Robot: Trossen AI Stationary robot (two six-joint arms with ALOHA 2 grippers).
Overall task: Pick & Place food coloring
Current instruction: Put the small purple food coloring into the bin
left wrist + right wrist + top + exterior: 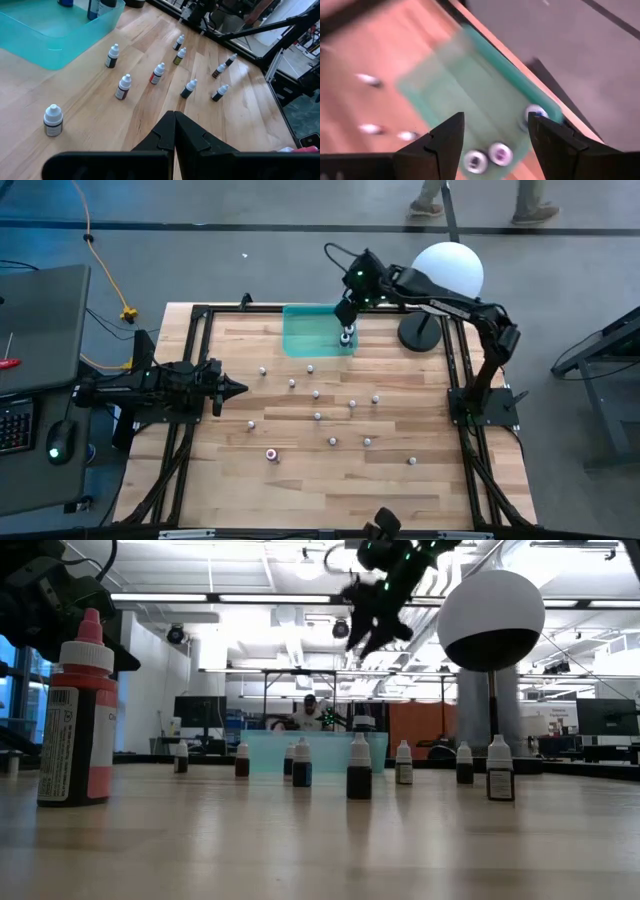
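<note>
Food coloring bottles (489,155) stand in the green tray (302,340); my right gripper (495,142), jaws released above them, may topple them.

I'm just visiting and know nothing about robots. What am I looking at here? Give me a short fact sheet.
Surface: wooden table
Loose items: small food coloring bottles scattered on the table
Container: green tray at the far edge, with at least three bottles inside in the right wrist view
Right claw: open, empty, above the tray
Left claw: shut, empty, at the table's left side
Other: white globe lamp beside the tray
</note>
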